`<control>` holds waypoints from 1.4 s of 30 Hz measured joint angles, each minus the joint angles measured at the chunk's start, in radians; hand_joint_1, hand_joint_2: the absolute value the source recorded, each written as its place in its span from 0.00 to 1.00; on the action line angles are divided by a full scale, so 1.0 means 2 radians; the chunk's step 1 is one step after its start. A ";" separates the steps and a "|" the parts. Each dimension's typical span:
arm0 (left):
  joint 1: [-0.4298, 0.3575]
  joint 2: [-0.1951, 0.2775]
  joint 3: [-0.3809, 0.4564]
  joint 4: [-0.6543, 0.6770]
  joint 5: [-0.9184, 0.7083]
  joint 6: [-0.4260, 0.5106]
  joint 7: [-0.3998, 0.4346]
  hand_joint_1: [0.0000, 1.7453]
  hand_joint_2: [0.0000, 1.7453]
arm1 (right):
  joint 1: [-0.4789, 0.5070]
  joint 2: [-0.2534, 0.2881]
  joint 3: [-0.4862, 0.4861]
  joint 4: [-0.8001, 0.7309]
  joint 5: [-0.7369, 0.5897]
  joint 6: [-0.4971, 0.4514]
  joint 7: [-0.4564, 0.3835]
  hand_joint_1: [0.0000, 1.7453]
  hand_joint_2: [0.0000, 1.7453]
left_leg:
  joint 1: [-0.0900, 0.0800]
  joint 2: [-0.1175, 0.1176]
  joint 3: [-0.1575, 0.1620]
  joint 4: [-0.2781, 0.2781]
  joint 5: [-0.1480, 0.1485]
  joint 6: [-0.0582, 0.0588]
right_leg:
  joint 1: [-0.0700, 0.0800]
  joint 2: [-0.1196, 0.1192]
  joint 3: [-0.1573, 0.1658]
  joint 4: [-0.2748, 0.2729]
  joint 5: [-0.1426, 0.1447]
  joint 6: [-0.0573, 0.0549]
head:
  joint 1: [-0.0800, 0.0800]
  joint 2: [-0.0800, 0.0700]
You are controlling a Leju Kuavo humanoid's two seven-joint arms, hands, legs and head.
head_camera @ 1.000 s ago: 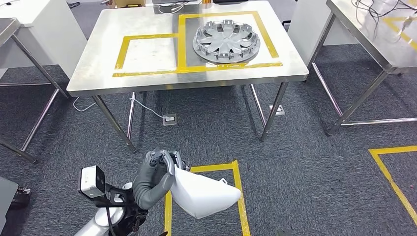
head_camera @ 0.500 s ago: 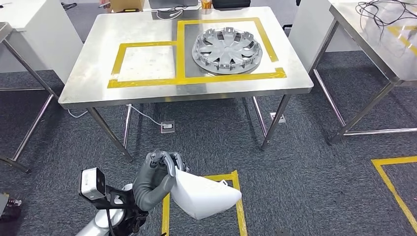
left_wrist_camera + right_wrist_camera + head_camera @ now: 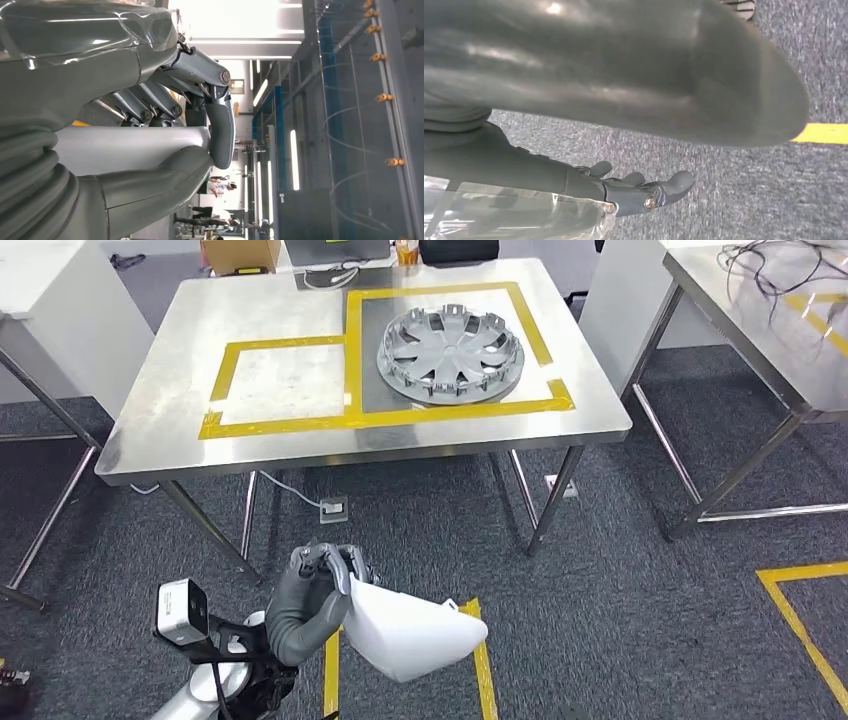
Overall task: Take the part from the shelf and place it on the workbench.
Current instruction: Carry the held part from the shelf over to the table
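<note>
Gripping a smooth white curved plastic part (image 3: 415,640), the left hand (image 3: 318,585) wraps it with thumb and fingers; right hand (image 3: 644,192) hangs spread, empty.

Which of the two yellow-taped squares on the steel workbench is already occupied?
The larger taped square, on the right, holds the grey wheel cover; the smaller taped square left of it is bare steel.

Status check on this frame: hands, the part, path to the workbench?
Left hand grips white part, carried low over the carpet. Right hand hangs empty, fingers apart. Workbench ahead; wheel cover sits in the larger taped square, smaller square bare.
</note>
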 joint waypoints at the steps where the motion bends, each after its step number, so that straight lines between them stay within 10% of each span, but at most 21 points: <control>1: 0.000 0.000 0.000 -0.001 0.000 0.000 0.000 1.00 1.00 | -0.001 0.000 0.000 0.000 0.002 0.001 0.000 0.00 0.00 | -0.001 0.000 0.001 -0.001 -0.003 0.001 | 0.001 0.000 0.001 -0.001 -0.002 0.003 | 0.000 0.000; 5: -0.001 -0.001 0.001 -0.004 0.000 -0.001 -0.002 1.00 1.00 | -0.003 -0.001 0.001 0.000 0.007 0.002 0.001 0.00 0.00 | 0.002 -0.005 0.017 -0.019 0.004 0.007 | 0.002 -0.004 -0.012 0.029 -0.021 0.007 | 0.001 0.000; 9: 0.000 -0.003 0.000 -0.005 0.000 -0.002 -0.002 1.00 1.00 | -0.003 -0.003 0.001 0.000 0.011 0.002 0.005 0.00 0.00 | 0.003 -0.018 0.020 -0.021 0.002 0.011 | -0.003 -0.004 -0.088 0.149 -0.055 0.012 | 0.002 0.000; 13: 0.000 -0.003 0.000 -0.005 0.000 -0.003 -0.002 1.00 1.00 | -0.003 -0.005 0.001 0.000 0.012 0.002 0.007 0.00 0.00 | 0.003 -0.040 0.022 -0.013 -0.006 0.004 | -0.011 0.006 -0.058 0.049 0.005 0.032 | 0.003 0.000; 17: 0.001 -0.003 0.000 -0.005 0.000 -0.004 -0.002 1.00 1.00 | -0.004 -0.004 0.001 0.000 0.011 0.002 0.007 0.00 0.00 | 0.002 -0.050 0.017 -0.003 -0.015 -0.006 | -0.010 0.010 -0.040 0.008 0.023 0.014 | 0.002 0.000; 19: 0.001 -0.002 0.000 -0.005 0.000 -0.005 -0.002 1.00 1.00 | -0.005 -0.004 0.001 -0.001 0.010 0.002 0.007 0.00 0.00 | 0.003 -0.038 0.013 0.007 -0.022 -0.012 | -0.011 0.008 -0.035 0.007 0.024 0.008 | 0.001 0.000; 23: 0.001 -0.002 0.000 -0.005 0.000 -0.005 -0.002 1.00 1.00 | -0.005 -0.004 0.001 -0.001 0.008 0.001 0.006 0.00 0.00 | 0.009 -0.003 -0.044 0.126 -0.078 -0.022 | -0.012 0.003 -0.032 0.007 0.021 0.001 | -0.003 0.000; 25: 0.001 -0.002 0.000 -0.005 0.000 -0.005 -0.002 1.00 1.00 | -0.004 -0.004 0.000 -0.001 0.008 0.000 0.006 0.00 0.00 | 0.012 0.000 -0.060 0.152 -0.079 -0.025 | -0.012 0.001 -0.030 0.007 0.019 0.001 | -0.003 0.000; 30: -0.001 -0.002 0.001 -0.005 -0.002 -0.005 -0.002 1.00 1.00 | -0.005 -0.003 0.000 -0.001 0.008 0.000 0.006 0.00 0.00 | 0.010 0.002 0.012 0.011 -0.019 -0.017 | -0.010 0.000 -0.022 0.007 0.011 0.009 | -0.003 0.000; 35: -0.002 -0.003 0.002 -0.006 -0.004 -0.004 -0.002 1.00 1.00 | -0.006 -0.003 0.000 -0.001 0.008 0.000 0.006 0.00 0.00 | 0.009 -0.001 0.025 -0.007 -0.020 -0.001 | -0.010 -0.004 -0.027 0.020 -0.001 0.019 | -0.002 0.000; 39: -0.001 -0.004 0.001 -0.007 -0.011 -0.002 -0.001 1.00 1.00 | -0.005 -0.004 0.000 -0.001 0.011 0.000 0.005 0.00 0.00 | 0.006 -0.005 0.033 -0.011 -0.025 0.009 | -0.009 -0.004 -0.098 0.145 -0.040 0.014 | -0.001 0.000; 42: 0.000 -0.004 0.001 -0.007 -0.016 0.002 -0.001 1.00 1.00 | -0.003 -0.004 0.000 -0.001 0.015 0.000 0.005 0.00 0.00 | 0.005 -0.010 0.041 -0.010 -0.031 0.008 | -0.009 -0.004 -0.095 0.113 -0.011 0.024 | -0.001 0.000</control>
